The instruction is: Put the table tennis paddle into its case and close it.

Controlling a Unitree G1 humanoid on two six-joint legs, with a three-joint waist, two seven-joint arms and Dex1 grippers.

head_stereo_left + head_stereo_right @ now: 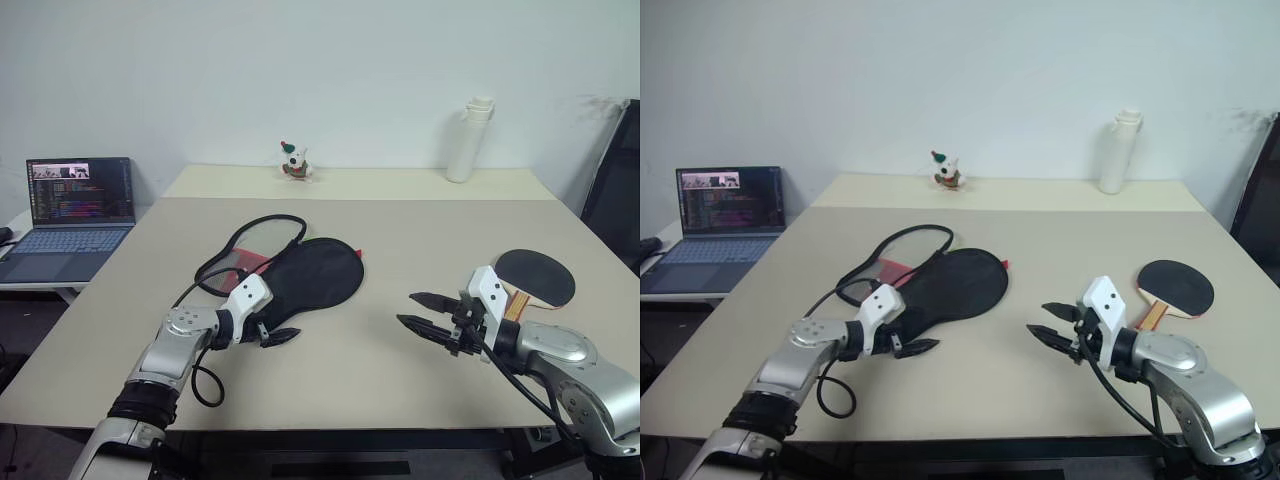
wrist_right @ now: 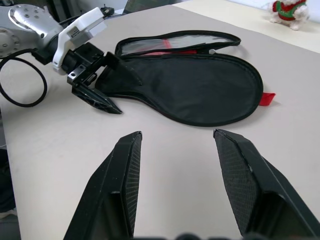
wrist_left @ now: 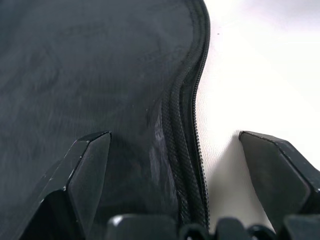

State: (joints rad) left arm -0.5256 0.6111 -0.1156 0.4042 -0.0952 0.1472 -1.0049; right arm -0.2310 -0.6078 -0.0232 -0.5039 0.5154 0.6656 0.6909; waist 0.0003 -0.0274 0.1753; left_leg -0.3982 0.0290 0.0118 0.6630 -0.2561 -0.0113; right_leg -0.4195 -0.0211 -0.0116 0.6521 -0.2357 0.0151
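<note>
The case [image 1: 318, 272] lies flat on the table left of centre, black fabric with its mesh flap [image 1: 262, 237] folded open and a bit of red lining showing. My left gripper [image 1: 276, 330] is at the case's narrow end. In the left wrist view this gripper [image 3: 174, 134] is open, with one finger over the black fabric [image 3: 100, 75], the other over bare table, and the zip edge [image 3: 192, 125] between them. The table tennis paddle [image 1: 537, 276] rests black face up at the right. Just in front of it, my right gripper [image 1: 422, 311] hangs open and empty.
An open laptop [image 1: 75, 215] stands on a side table to the left. At the far edge are a small toy figure [image 1: 294, 162] and a white bottle [image 1: 470, 140]. A dark chair [image 1: 615, 190] is at the right edge. A black cable [image 1: 205, 385] loops by my left arm.
</note>
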